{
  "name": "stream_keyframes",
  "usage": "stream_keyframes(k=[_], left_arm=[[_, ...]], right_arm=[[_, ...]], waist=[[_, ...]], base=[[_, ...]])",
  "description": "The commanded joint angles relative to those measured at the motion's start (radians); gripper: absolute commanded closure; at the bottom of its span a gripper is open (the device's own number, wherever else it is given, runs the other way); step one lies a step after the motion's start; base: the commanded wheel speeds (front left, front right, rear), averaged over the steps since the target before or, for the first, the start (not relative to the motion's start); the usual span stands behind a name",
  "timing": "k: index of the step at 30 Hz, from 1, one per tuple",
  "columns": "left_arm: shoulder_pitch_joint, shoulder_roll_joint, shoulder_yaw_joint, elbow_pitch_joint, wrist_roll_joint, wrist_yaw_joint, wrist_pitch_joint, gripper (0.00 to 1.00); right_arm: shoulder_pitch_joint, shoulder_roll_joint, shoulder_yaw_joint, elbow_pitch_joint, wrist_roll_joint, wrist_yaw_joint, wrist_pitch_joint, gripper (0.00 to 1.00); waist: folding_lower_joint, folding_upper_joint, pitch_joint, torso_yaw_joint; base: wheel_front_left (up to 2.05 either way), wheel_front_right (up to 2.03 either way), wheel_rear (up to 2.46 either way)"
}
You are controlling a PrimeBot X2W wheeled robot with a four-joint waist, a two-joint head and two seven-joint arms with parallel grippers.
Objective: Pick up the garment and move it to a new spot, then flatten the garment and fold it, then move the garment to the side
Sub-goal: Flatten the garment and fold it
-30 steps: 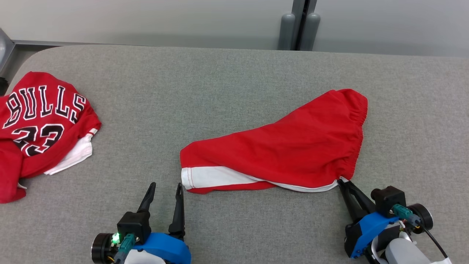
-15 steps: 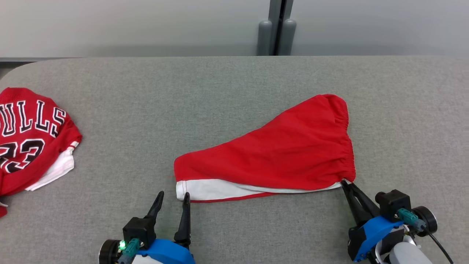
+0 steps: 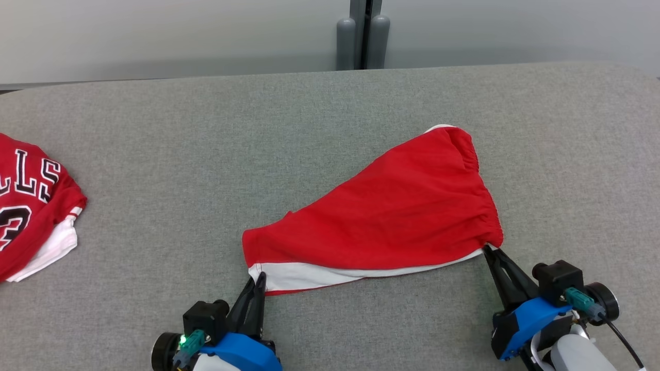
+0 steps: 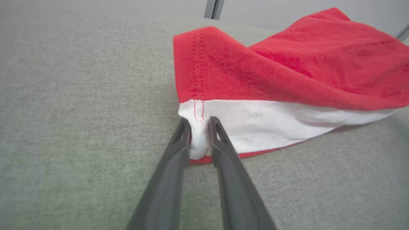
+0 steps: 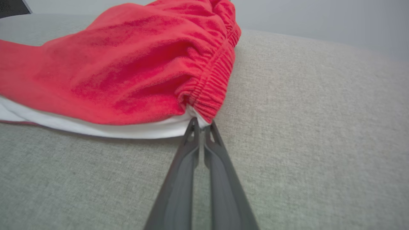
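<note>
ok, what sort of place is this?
Probably a robotics lab's garment-folding station, not a home: a wide grey fabric-covered table, bare pale wall panels behind it, red shorts and a Bulls jersey laid out.

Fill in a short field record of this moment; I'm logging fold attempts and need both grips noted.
garment: red shorts with white trim, on the grey table
left hand: closing on the white hem corner
right hand: shut on the white edge at the waistband corner
also there: red jersey, at the table's left edge
</note>
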Motion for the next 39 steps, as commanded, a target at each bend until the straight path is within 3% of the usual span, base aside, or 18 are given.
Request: stream_keyframes(k=[1,12,21,26,35,39], left_arm=[[-0.012,0.0,-0.004,-0.019,0.009,0.002,-0.003,1.0],[-0.062,0.003,0.124,-0.287,0.12,-0.001,-0.003,1.0],[-0.238,0.093,0.186,-0.394,0.205,-0.033,-0.003,1.0],[-0.386,0.125,0.195,-0.349,0.235,-0.036,-0.003,1.0],[-0.683,0.102,0.189,-0.271,0.3,0.014,-0.003,1.0],[-0.702,0.08,0.192,-0.281,0.294,0.034,-0.003,1.0]], right_arm=[[-0.007,0.002,-0.012,-0.015,0.001,0.0,-0.003,1.0],[-0.046,-0.009,-0.05,-0.188,0.036,0.0,-0.003,1.0],[-0.188,-0.076,0.02,-0.314,0.084,0.0,-0.003,1.0],[-0.329,-0.117,0.065,-0.269,0.103,0.0,-0.003,1.0],[-0.642,-0.125,0.067,-0.144,0.062,0.0,-0.003,1.0],[-0.694,-0.111,0.04,-0.135,0.016,0.0,-0.003,1.0]], waist=[[-0.0001,0.0,-0.007,0.002],[-0.0001,0.0,-0.1,0.015],[-0.0001,0.0,-0.162,-0.003],[-0.0001,0.0,-0.108,-0.005],[-0.0001,0.0,0.073,0.007],[-0.0001,0.0,0.098,0.023]], base=[[0.0,0.0,0.0],[0.0,0.0,0.0],[0.0,0.0,0.0],[0.0,0.0,0.0],[0.0,0.0,0.0],[0.0,0.0,0.0]])
